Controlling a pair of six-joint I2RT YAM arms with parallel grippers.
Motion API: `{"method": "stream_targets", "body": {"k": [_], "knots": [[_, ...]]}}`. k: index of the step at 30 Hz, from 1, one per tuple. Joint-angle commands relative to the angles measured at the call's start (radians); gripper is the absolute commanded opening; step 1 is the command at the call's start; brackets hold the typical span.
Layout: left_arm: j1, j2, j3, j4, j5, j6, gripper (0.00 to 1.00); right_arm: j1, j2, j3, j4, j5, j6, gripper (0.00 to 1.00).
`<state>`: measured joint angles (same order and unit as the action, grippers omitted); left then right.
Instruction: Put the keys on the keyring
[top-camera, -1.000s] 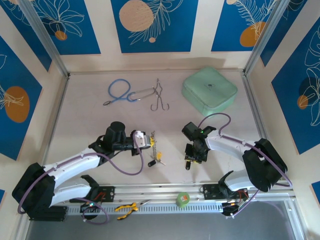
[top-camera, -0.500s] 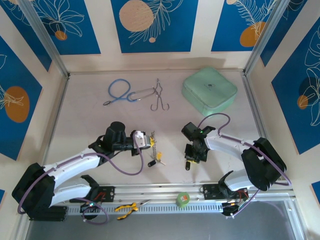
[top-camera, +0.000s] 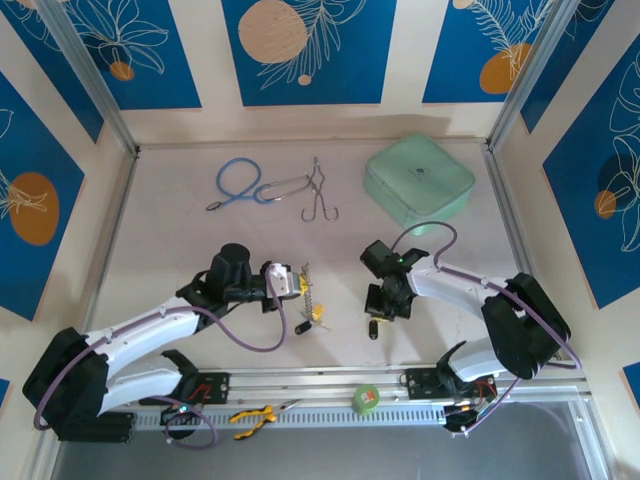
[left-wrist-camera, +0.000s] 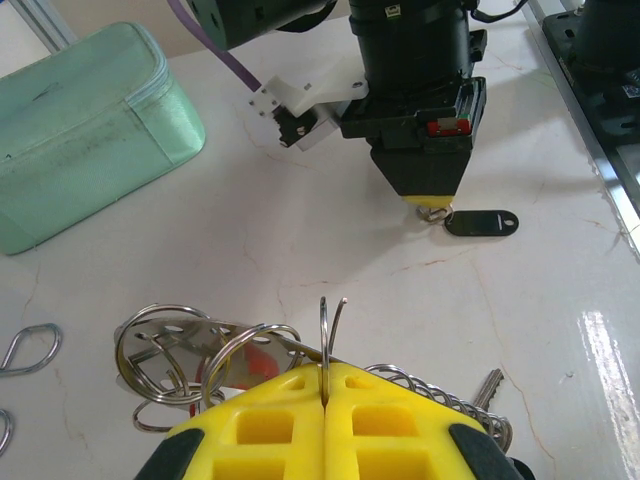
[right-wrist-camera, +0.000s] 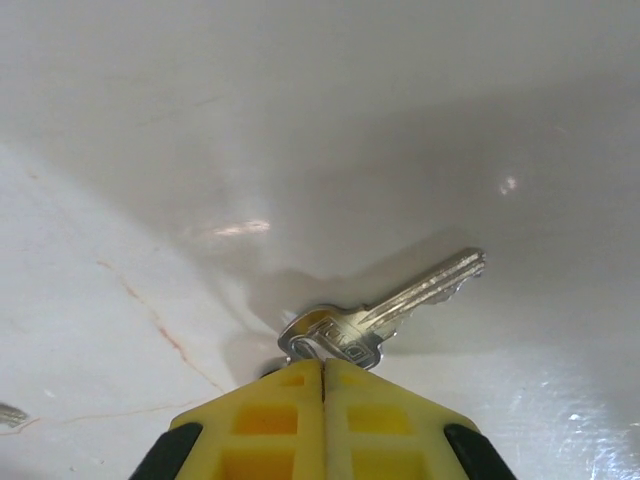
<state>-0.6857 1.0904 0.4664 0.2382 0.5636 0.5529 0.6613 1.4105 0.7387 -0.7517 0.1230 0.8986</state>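
Observation:
My left gripper (left-wrist-camera: 325, 368) is shut on the thin silver keyring (left-wrist-camera: 326, 318), which stands upright between the yellow fingers with its split end sprung apart. More rings, a perforated metal plate (left-wrist-camera: 165, 345), a beaded chain and a silver key (left-wrist-camera: 487, 385) hang beside it. In the top view this gripper (top-camera: 296, 283) sits left of centre, above a small bunch of keys (top-camera: 308, 320). My right gripper (right-wrist-camera: 323, 366) is shut on the head of a silver key (right-wrist-camera: 420, 292) whose blade points away over the table. A black tag (left-wrist-camera: 480, 222) lies by the right gripper (left-wrist-camera: 431, 203).
A mint-green pouch (top-camera: 418, 180) sits at the back right. A blue cord loop (top-camera: 237, 180) and steel forceps (top-camera: 318, 195) lie at the back centre. Yellow-handled pliers (top-camera: 252, 415) and a green tape roll (top-camera: 366, 399) rest on the front rail.
The right gripper has closed on the silver key and drifted slightly left and away from the front edge. The left arm has stayed still.

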Motion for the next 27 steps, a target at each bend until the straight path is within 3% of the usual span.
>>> {"method": "stream_targets", "body": {"k": [1,11,14,19,27], "knots": [[-0.01,-0.019,0.008,-0.004,0.005,0.02,0.0,0.011,0.015,0.034,-0.02,-0.026,-0.037,0.0],[-0.01,-0.023,0.008,-0.008,0.005,0.02,0.0,0.018,0.096,0.078,0.008,-0.041,-0.072,0.0],[-0.011,-0.024,0.008,-0.009,0.002,0.022,0.0,0.018,0.109,0.083,0.009,-0.046,-0.076,0.1],[-0.011,-0.02,0.011,-0.009,0.005,0.025,0.0,0.021,0.117,0.089,0.021,-0.06,-0.075,0.18],[-0.011,-0.021,0.011,-0.01,0.007,0.022,0.0,0.022,0.128,0.093,0.036,-0.072,-0.07,0.17]]}}
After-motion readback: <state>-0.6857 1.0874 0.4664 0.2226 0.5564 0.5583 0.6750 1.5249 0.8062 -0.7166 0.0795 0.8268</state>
